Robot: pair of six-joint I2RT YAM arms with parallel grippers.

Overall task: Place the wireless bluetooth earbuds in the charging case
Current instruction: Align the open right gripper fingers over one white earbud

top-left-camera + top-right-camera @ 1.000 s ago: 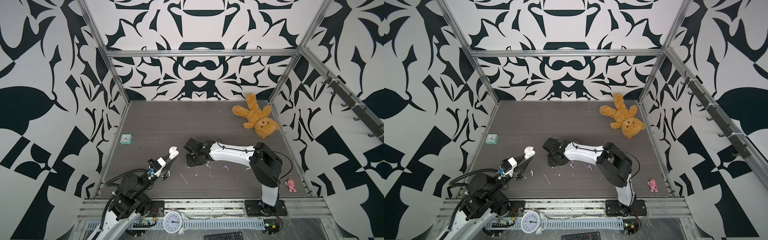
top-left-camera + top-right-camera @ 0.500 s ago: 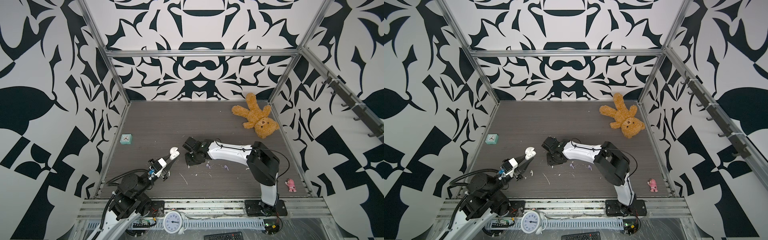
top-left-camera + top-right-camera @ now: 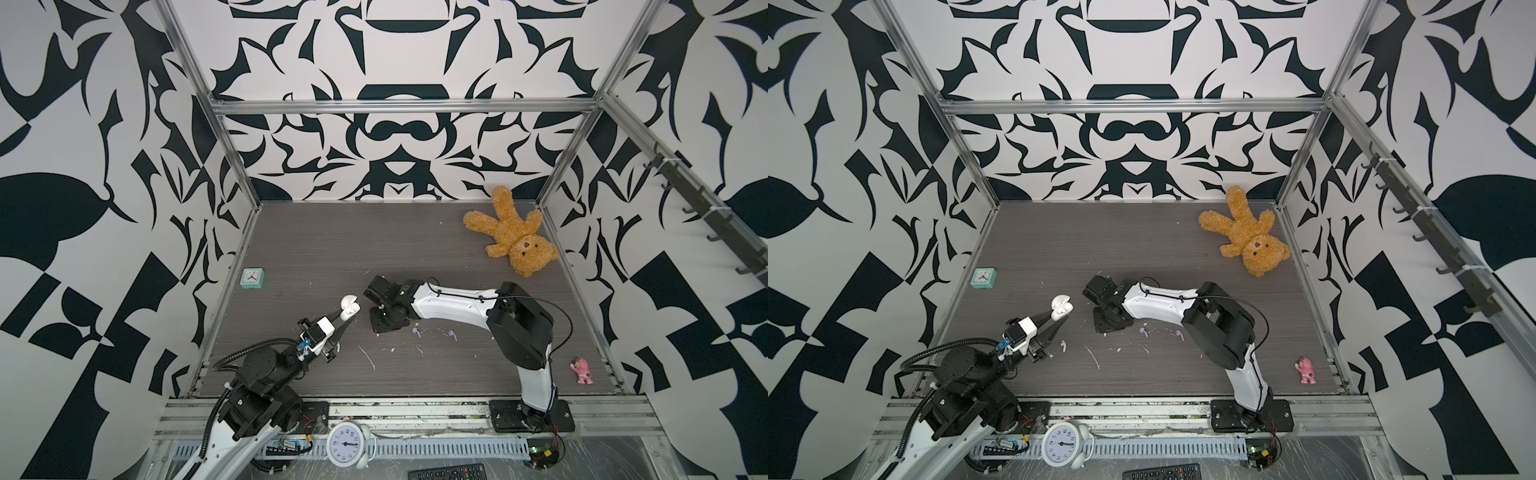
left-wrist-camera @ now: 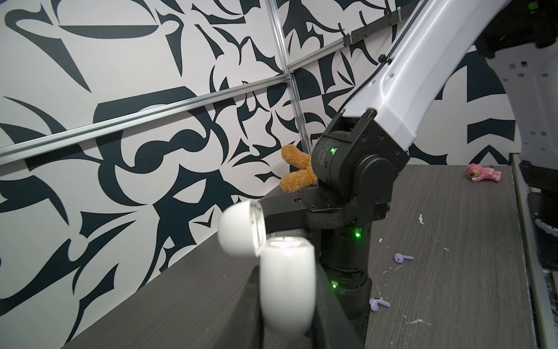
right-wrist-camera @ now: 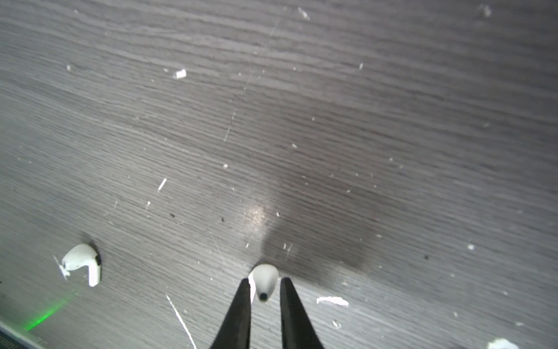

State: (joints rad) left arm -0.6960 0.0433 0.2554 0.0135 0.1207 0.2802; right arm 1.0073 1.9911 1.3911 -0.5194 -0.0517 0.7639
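My left gripper (image 3: 345,316) (image 4: 287,317) is shut on the white charging case (image 3: 349,309) (image 4: 287,281) and holds it above the table, lid (image 4: 241,229) swung open. My right gripper (image 5: 264,287) points down at the table just right of the case. Its black fingers (image 5: 241,305) stand part open on either side of a white earbud (image 5: 264,279). Another white earbud (image 5: 81,263) (image 3: 1063,345) lies on the table near the left gripper. Two pale purple earbuds (image 3: 415,331) (image 3: 452,334) lie beside the right arm, also in the left wrist view (image 4: 403,257) (image 4: 379,303).
White scraps (image 3: 368,357) litter the front of the wooden table (image 3: 332,249). A teddy bear (image 3: 513,237) lies at the back right, a small teal clock (image 3: 252,278) at the left edge, a pink toy (image 3: 583,370) at the front right. An alarm clock (image 3: 345,442) stands on the front rail.
The right gripper has shifted slightly left over the table and its jaws have narrowed around the white earbud. The left arm and the case have stayed put.
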